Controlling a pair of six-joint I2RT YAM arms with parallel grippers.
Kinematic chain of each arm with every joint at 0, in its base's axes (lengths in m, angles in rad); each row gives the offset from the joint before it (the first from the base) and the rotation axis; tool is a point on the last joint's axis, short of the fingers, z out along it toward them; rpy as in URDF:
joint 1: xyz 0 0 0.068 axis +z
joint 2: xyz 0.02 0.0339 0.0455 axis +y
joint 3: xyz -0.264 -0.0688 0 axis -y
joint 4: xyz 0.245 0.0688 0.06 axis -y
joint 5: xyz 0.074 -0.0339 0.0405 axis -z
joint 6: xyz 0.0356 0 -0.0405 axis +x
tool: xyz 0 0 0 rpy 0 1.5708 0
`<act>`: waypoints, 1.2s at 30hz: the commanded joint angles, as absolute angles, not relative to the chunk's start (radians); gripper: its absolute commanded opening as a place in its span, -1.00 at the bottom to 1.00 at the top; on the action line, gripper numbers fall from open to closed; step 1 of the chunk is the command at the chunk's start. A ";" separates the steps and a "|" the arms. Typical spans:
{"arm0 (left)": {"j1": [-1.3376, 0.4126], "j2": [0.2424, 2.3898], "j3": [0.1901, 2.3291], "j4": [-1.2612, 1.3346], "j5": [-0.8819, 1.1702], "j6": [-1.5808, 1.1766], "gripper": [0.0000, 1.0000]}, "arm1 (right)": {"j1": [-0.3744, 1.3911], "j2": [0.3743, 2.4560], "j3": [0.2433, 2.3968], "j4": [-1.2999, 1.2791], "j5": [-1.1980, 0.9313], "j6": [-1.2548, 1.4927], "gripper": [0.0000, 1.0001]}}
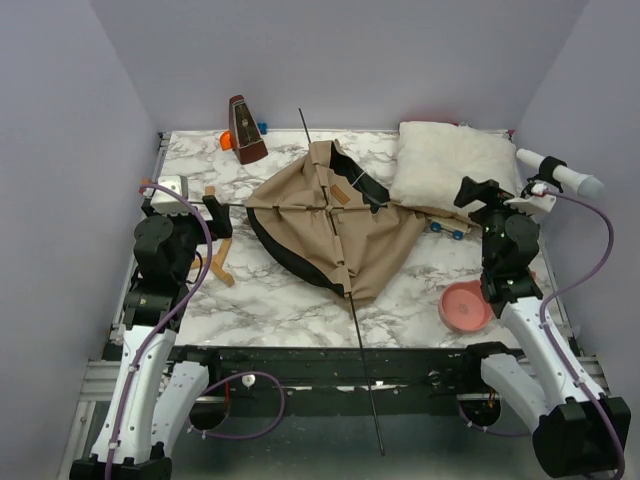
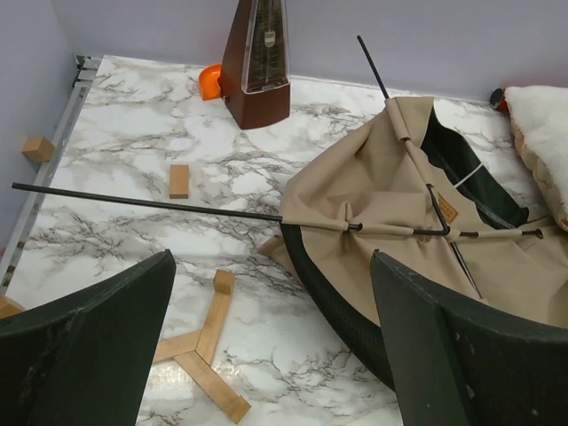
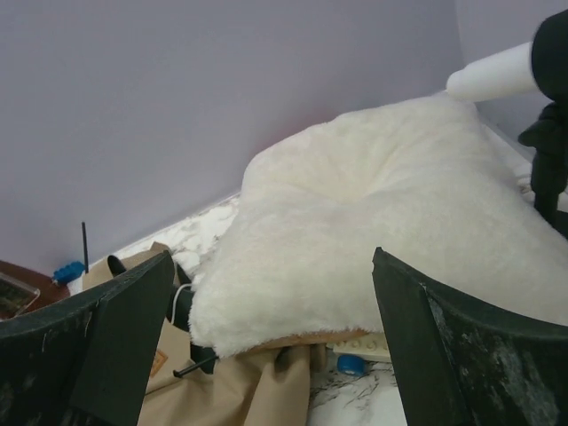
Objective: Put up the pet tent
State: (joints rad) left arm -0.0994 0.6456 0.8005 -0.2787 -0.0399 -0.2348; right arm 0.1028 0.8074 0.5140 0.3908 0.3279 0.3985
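The pet tent (image 1: 330, 225) lies collapsed and flat in the middle of the marble table, tan fabric with black lining and a small brown label (image 1: 342, 194). Two thin black poles (image 1: 352, 290) cross over it; one runs past the table's front edge, the other points left toward my left gripper. In the left wrist view the tent (image 2: 399, 222) lies ahead to the right. My left gripper (image 1: 205, 212) is open and empty, left of the tent. My right gripper (image 1: 470, 195) is open and empty, facing the white fluffy pillow (image 3: 382, 240), whose edge rests on the tent's corner (image 3: 257, 390).
A brown metronome (image 1: 245, 130) and an orange item stand at the back left. Wooden pieces (image 2: 200, 351) lie near my left gripper. A pink bowl (image 1: 466, 306) sits at the front right. A small blue-wheeled toy (image 1: 445, 229) lies by the pillow. A white cylinder (image 1: 560, 173) is at the far right.
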 commanded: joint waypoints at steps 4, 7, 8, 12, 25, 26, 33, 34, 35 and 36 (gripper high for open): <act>-0.095 0.661 0.838 -0.286 -0.005 -0.256 0.97 | 0.100 0.950 0.702 0.240 0.044 0.477 1.00; -0.097 0.676 0.843 -0.294 -0.018 -0.261 0.97 | 0.148 1.072 0.784 0.203 -0.052 0.525 1.00; -0.097 0.678 0.841 -0.294 -0.024 -0.263 0.98 | 0.193 1.109 0.819 0.181 -0.032 0.517 1.00; -0.099 0.690 0.838 -0.305 -0.044 -0.261 0.97 | 0.373 1.281 0.964 0.086 0.060 0.469 1.00; -0.100 0.705 0.826 -0.298 0.026 -0.259 0.98 | 0.606 1.738 1.356 -0.112 0.030 0.417 0.63; -0.100 0.707 0.825 -0.298 0.025 -0.259 0.97 | 0.617 1.766 1.383 -0.116 0.028 0.413 0.58; -0.100 0.724 0.828 -0.299 0.047 -0.261 0.97 | 0.643 1.967 1.545 -0.136 0.060 0.373 0.32; -0.100 0.728 0.831 -0.301 0.050 -0.261 0.97 | 0.642 1.989 1.569 -0.145 0.074 0.366 0.30; -0.100 0.730 0.832 -0.302 0.053 -0.262 0.98 | 0.642 2.011 1.588 -0.155 0.092 0.362 0.23; -0.100 0.731 0.831 -0.300 0.056 -0.262 0.98 | 0.643 2.030 1.603 -0.168 0.109 0.360 0.21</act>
State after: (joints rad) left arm -0.0994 0.7242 0.8139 -0.2886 0.0151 -0.2558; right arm 0.6411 1.9606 1.5246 -0.1009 0.0532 0.3950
